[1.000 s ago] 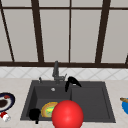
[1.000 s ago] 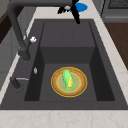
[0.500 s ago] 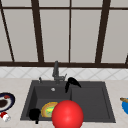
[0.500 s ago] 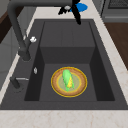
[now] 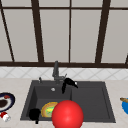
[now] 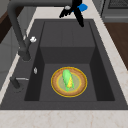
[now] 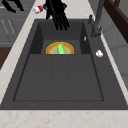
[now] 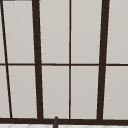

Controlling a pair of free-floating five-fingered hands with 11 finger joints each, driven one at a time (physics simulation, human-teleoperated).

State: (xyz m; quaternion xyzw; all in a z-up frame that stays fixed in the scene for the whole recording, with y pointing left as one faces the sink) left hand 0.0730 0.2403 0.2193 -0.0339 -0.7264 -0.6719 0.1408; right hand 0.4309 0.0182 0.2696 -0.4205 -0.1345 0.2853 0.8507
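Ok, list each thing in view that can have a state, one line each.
left hand: in the air at the sink's front left corner, fingers unclear.
right hand: open, fingers straight, near the faucet.
faucet: no water visible, spout out over the sink.
plate: flat on the basin floor, carrying corn.
corn cob: lying on the plate.
sink: dry.

The dark sink's flat right half (image 7: 58,80) lies open; the round yellow plate with green corn (image 6: 69,81) fills the left basin, under the tall dark faucet (image 6: 17,30).
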